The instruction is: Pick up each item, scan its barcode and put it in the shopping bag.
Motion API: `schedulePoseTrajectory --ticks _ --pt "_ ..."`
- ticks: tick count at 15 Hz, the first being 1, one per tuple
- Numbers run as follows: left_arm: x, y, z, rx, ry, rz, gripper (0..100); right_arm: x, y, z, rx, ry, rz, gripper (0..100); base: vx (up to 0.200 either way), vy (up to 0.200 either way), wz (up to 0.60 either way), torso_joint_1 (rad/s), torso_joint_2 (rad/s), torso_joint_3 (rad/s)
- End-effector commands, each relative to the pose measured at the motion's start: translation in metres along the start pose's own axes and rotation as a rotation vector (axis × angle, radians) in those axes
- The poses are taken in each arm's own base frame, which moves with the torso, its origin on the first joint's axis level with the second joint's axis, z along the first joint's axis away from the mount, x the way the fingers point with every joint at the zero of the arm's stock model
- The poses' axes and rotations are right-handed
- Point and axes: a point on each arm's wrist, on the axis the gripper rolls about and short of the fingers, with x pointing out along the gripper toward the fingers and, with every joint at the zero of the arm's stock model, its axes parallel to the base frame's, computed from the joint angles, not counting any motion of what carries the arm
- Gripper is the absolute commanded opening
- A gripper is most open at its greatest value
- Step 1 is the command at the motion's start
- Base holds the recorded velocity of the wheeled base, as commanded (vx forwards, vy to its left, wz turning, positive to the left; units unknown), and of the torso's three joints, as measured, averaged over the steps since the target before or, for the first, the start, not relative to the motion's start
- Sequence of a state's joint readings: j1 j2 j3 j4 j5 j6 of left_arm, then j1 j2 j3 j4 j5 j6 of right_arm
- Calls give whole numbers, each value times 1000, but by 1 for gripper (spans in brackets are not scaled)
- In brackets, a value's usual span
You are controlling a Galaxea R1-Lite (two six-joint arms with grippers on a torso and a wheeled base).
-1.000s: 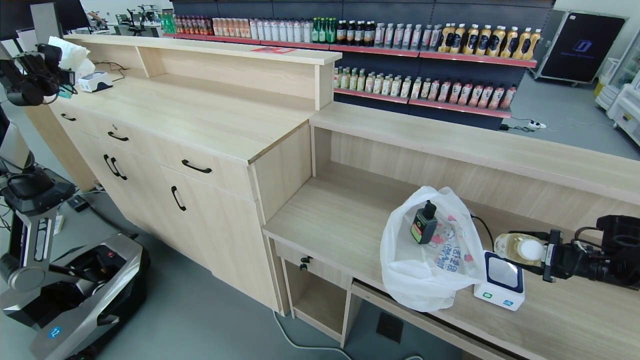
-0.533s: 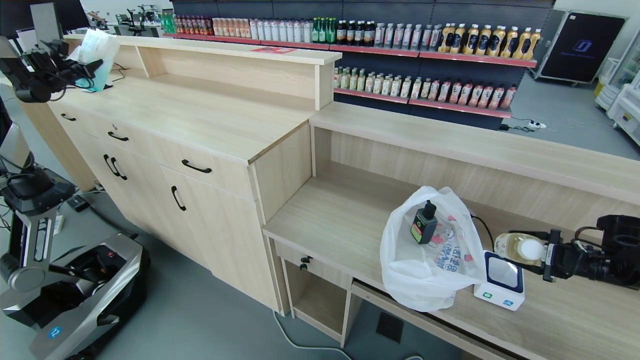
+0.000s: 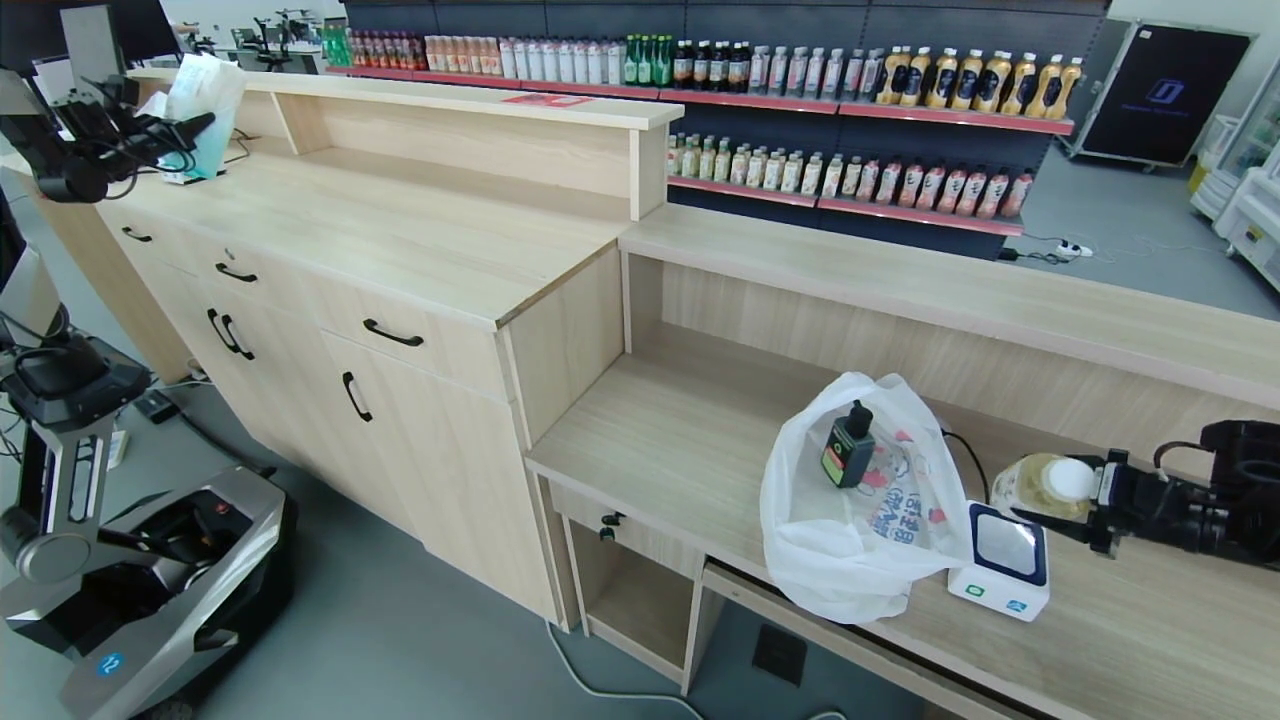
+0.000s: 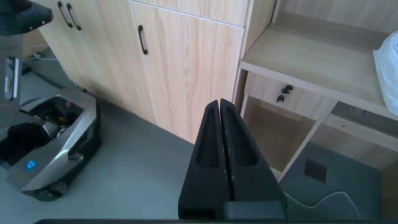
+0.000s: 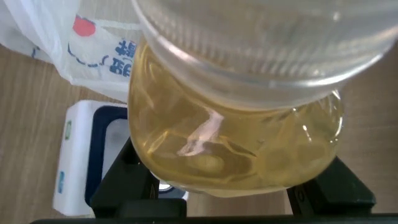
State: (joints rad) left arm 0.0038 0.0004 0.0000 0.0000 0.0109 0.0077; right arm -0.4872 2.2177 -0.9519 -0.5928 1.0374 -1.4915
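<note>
A clear bottle of yellow liquid (image 3: 1040, 485) with a white cap lies sideways in my right gripper (image 3: 1088, 490), which is shut on it just above the low counter, behind the white barcode scanner (image 3: 1000, 562). In the right wrist view the bottle (image 5: 236, 124) hangs over the scanner (image 5: 81, 162), with the dark fingers (image 5: 118, 183) on either side of it. The white shopping bag (image 3: 860, 510) stands left of the scanner and holds a dark bottle with a green label (image 3: 848, 448). My left gripper (image 3: 195, 125) is out of the head view, in front of the cabinets, shut on nothing, its fingers (image 4: 221, 130) pressed together.
A white and teal pack (image 3: 200, 100) is at another robot's gripper, over the far left end of the high counter (image 3: 400, 240). Cabinet doors and drawers with black handles face the floor. Shelves of drink bottles (image 3: 800, 80) line the back. A raised wooden ledge (image 3: 950, 290) borders the low counter.
My left gripper did not move. The right gripper moved slightly up with the bottle.
</note>
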Motion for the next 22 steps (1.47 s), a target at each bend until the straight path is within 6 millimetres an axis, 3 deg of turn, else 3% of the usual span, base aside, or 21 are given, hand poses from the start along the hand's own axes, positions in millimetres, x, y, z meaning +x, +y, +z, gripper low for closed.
schedulePoseTrajectory --ticks 1,3,4,5,7,11,15,18,22 --pt "0 0 0 0 0 1 0 -37 -29 50 216 34 -60 0 0 0 0 0 0 0" --pt "0 0 0 0 0 1 0 -86 -52 110 521 96 -188 0 0 0 0 0 0 0" --pt "0 0 0 0 0 1 0 -105 -54 130 664 145 -294 0 0 0 0 0 0 0" --pt "0 0 0 0 0 1 0 -115 -51 145 804 196 -401 0 0 0 0 0 0 0" --pt "0 0 0 0 0 1 0 -124 -34 156 955 347 -586 0 0 0 0 0 0 0" --pt "0 0 0 0 0 1 0 -116 -14 169 947 493 -684 0 0 0 0 0 0 0" --pt "0 0 0 0 0 1 0 -108 -12 184 899 523 -732 0 0 0 0 0 0 0" --pt "0 0 0 0 0 2 0 -93 -10 197 857 495 -716 0 0 0 0 0 0 0" --pt "0 0 0 0 0 2 0 -60 -4 218 790 400 -610 0 0 0 600 1 7 2"
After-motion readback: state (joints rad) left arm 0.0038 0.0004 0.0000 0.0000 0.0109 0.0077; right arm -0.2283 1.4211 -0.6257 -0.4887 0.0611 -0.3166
